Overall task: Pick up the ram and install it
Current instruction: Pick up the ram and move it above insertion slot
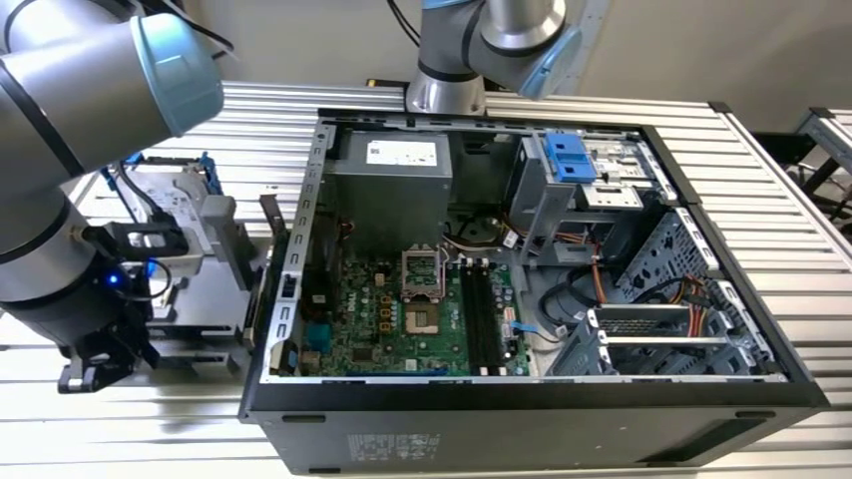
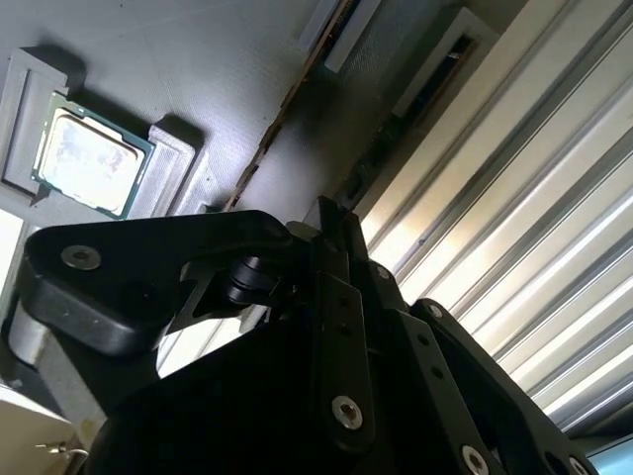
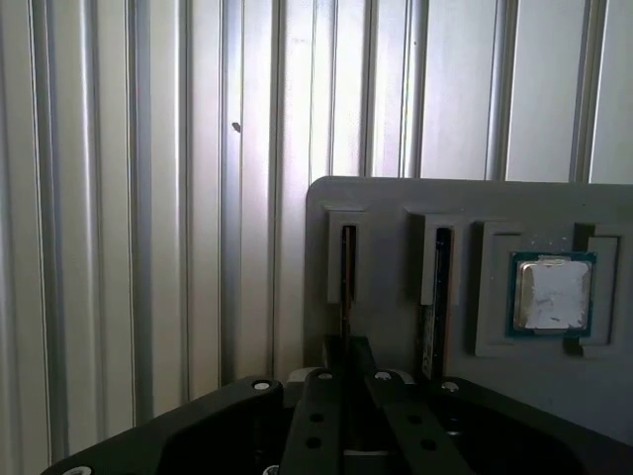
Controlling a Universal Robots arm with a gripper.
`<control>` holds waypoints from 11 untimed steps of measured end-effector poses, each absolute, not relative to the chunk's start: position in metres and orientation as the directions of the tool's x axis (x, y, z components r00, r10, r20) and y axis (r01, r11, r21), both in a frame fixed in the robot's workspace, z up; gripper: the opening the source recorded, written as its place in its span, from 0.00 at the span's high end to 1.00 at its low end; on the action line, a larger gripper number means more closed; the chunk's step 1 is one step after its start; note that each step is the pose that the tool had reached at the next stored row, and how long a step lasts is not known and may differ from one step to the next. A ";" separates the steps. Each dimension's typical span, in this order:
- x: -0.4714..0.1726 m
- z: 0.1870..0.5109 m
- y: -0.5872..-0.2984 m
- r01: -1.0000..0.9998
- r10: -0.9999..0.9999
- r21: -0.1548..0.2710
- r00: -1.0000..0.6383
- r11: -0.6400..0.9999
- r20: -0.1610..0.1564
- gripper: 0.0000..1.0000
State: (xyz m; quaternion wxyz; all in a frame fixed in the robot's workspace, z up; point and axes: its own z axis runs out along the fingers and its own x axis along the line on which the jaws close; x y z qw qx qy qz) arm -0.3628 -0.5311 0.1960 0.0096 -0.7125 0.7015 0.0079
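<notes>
Under gripper (image 3: 348,348): ram (image 3: 348,279) (edge-up) along slot (image 3: 332,267).

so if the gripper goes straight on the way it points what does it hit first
Probably the ram on edge in the gray holder, directly ahead of the gripper in the first wrist view; depth is unclear.

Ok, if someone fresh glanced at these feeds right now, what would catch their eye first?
The open black computer case lying on the ribbed metal table, green motherboard exposed, dominates the exterior view. In the first wrist view, the black claw sits right by a thin ram stick standing on edge in a grey slotted tray, with a square silver chip seated in a nearby pocket.
</notes>
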 end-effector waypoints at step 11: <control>-0.363 0.204 -0.531 -1.000 -1.000 -0.003 0.016 -0.015 -0.025 1.00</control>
